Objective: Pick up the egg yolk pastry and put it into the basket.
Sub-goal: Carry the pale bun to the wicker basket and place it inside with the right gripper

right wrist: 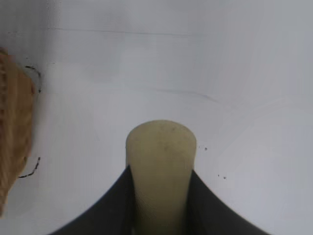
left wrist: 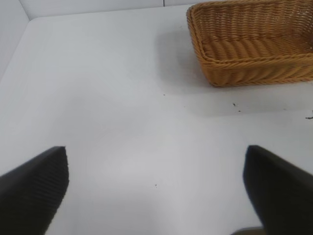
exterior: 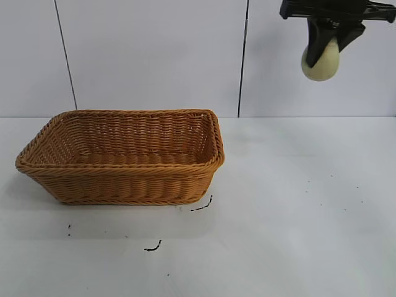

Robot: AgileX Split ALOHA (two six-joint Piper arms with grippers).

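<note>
Wicker basket empty; pastry apparently clamped in right jaws.

White table, small black marks on its surface, pale wall panels behind, dark vertical seams

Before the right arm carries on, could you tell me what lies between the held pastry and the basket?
Nothing: the exterior view shows only open air and bare table between the pastry and the basket.
</note>
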